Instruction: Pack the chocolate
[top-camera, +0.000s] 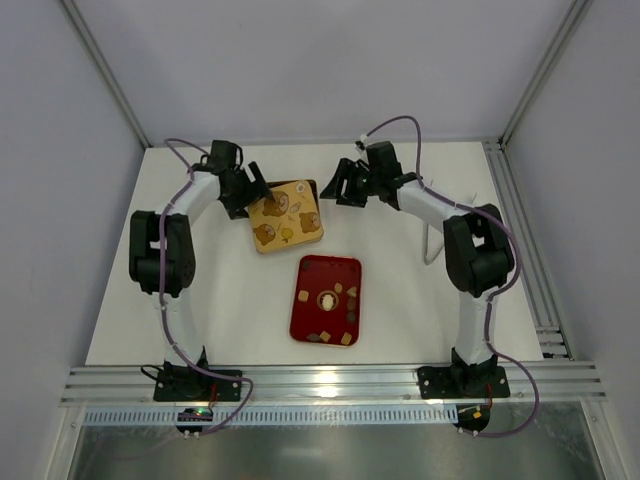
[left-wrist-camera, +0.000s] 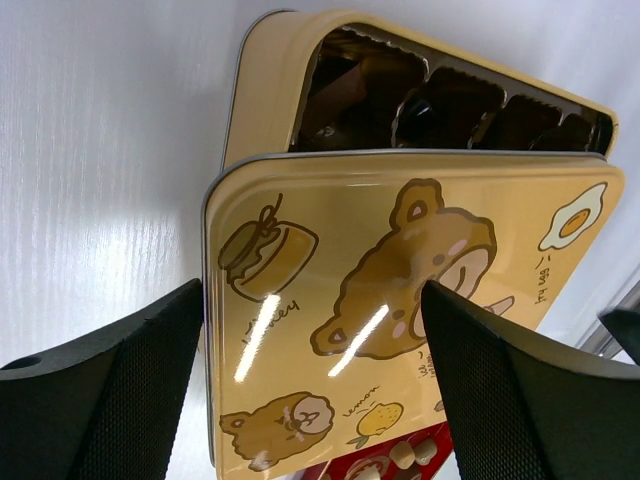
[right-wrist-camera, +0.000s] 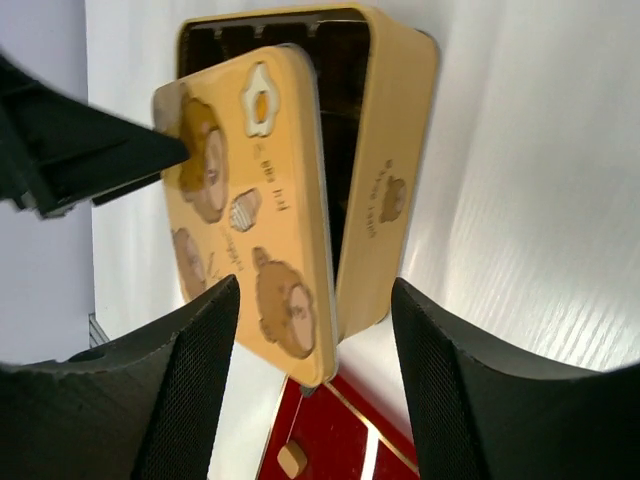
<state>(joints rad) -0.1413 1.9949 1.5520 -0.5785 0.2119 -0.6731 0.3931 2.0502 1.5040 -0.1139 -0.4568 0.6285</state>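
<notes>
The chocolate (top-camera: 346, 339) lies as several small brown, tan and cream pieces in the red tray (top-camera: 312, 272) at mid-table; one tan piece (right-wrist-camera: 292, 459) shows in the right wrist view. Behind the tray sits the gold box (right-wrist-camera: 388, 170), its bear-printed lid (top-camera: 285, 222) lying askew over it, so dark compartments (left-wrist-camera: 450, 100) show at the far side. My left gripper (top-camera: 257, 190) is open at the lid's left edge, one fingertip (right-wrist-camera: 170, 150) right at the lid's top. My right gripper (top-camera: 336, 186) hovers open just right of the box, touching nothing.
White table with walls at the back and both sides. A metal rail (top-camera: 520, 230) runs along the right edge. The arm bases (top-camera: 195, 380) stand at the near edge.
</notes>
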